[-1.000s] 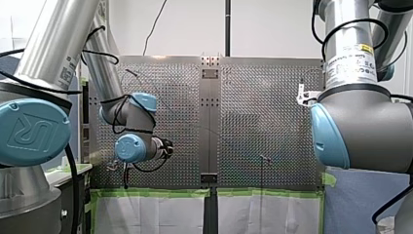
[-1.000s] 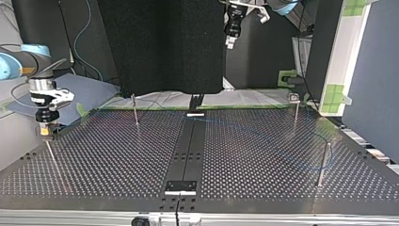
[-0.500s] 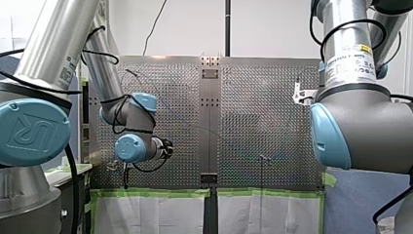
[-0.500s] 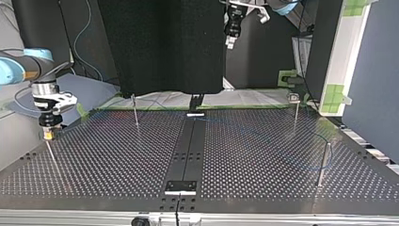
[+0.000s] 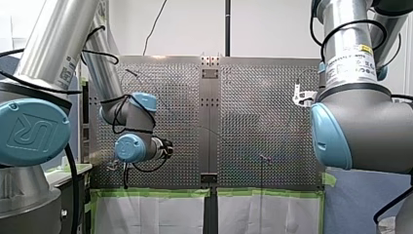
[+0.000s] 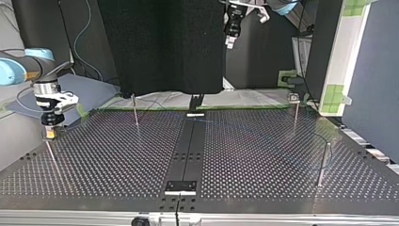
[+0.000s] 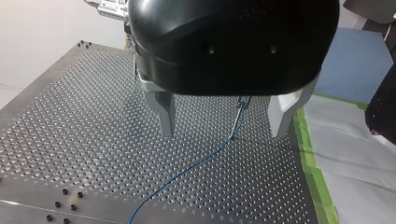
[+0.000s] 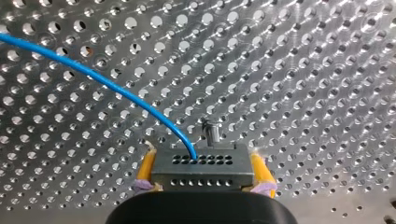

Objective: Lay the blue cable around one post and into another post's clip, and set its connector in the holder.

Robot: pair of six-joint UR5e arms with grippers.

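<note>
- top view, at about 9 o'clock: my right gripper (image 6: 49, 133) hangs over the edge of the perforated table (image 6: 117, 165), just above a thin post (image 6: 51, 155).
- right wrist view: its yellow pads (image 8: 146, 169) pinch the grey connector (image 8: 201, 164) from both sides. the blue cable (image 8: 116, 91) goes out of the connector and curves away over the table. a small peg (image 8: 213, 133) stands just ahead of the connector; i cannot tell if they touch.
- left wrist view: my left gripper (image 7: 224, 119) is spread wide and holds nothing. the cable lies loose on the table under it and climbs to a post (image 7: 242, 105) ahead of the fingers. in the top view this gripper hangs high at about 12 o'clock.
- as i judge, the routing is mostly made, but i cannot tell if the cable sits in a clip. the connector is not yet let go in the holder, so this last step is left.
</note>
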